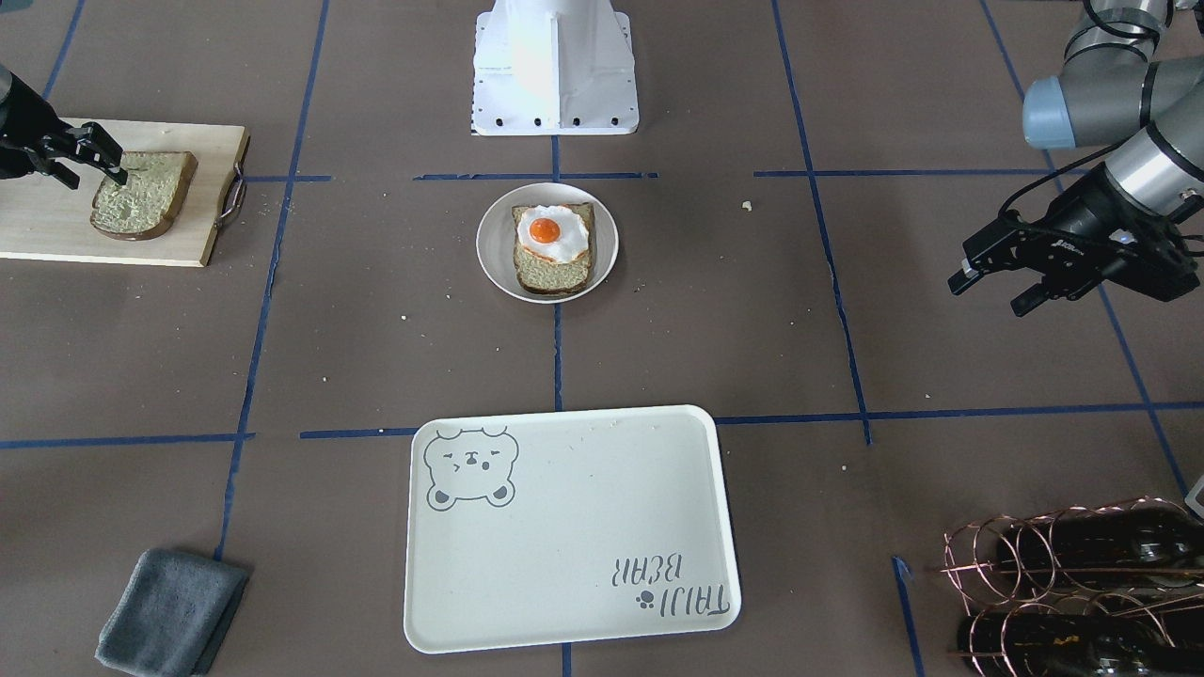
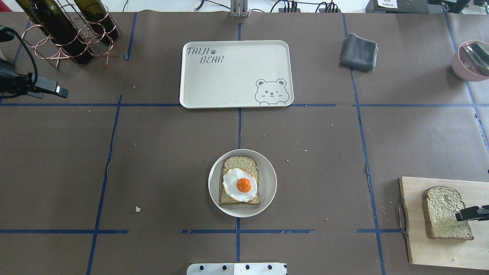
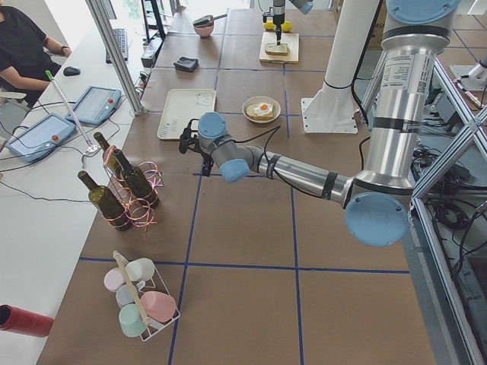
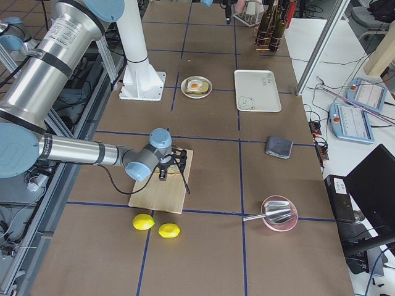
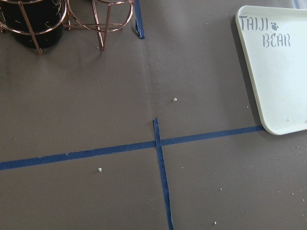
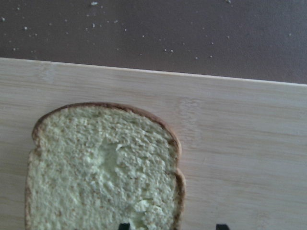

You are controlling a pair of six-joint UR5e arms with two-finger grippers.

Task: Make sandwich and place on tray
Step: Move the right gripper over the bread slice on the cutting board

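One bread slice [image 2: 240, 165] with a fried egg [image 2: 240, 185] on top lies on a small round white plate [image 2: 269, 179] at the table's middle. A second bare slice [image 2: 443, 212] lies on the wooden cutting board [image 2: 424, 250]. My right gripper [image 1: 99, 169] is open just above this slice. In the right wrist view its fingertips [image 6: 123, 225] straddle the slice's [image 6: 100, 172] right edge. The cream bear tray [image 2: 229, 76] is empty at the far side. My left gripper [image 1: 988, 293] is open and empty, held above bare table far from the food.
A copper rack with dark wine bottles [image 2: 65, 30] stands near my left gripper. A folded grey cloth [image 2: 359, 51] and a pink bowl with a utensil [image 2: 471, 61] are at the far right. Two lemons [image 4: 157, 226] lie beside the cutting board.
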